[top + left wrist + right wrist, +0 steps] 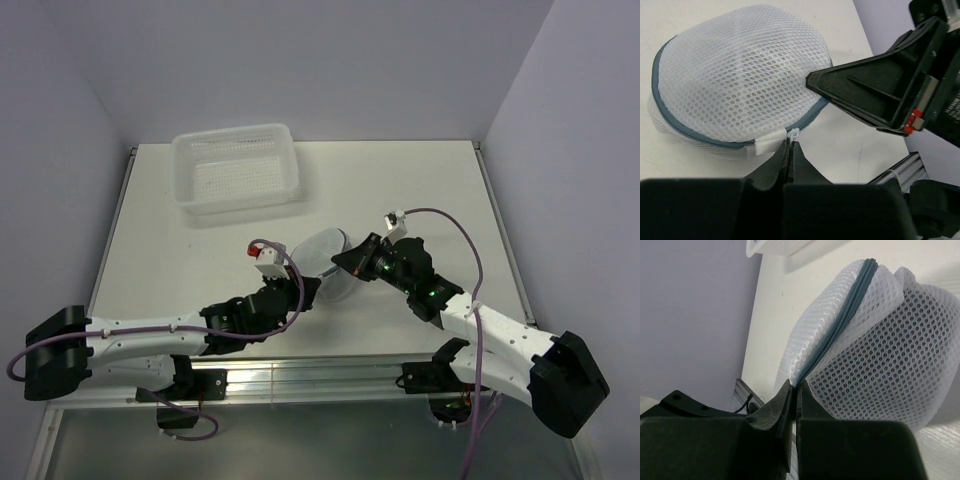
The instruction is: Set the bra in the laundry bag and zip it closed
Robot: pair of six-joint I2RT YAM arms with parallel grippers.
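Laundry bag [322, 255] on table [170, 260], near centre, between both grippers. Left gripper [790, 146] at bag's 7 o'clock, fingers pressed together, pinching zipper pull [793, 133] just beside white tab [770, 143]. Right gripper [793, 387] at bag's 3 o'clock, fingers pressed together, pinching mesh at zipper rim [850, 310]. Rim zipped along visible stretch. Contents through mesh: cannot tell. White basket [232, 131] at 11 o'clock, well apart.

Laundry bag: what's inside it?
Dark shading shows through the laundry bag mesh; whether it is the bra cannot be told, its shape is hidden. The zipper looks closed where visible.
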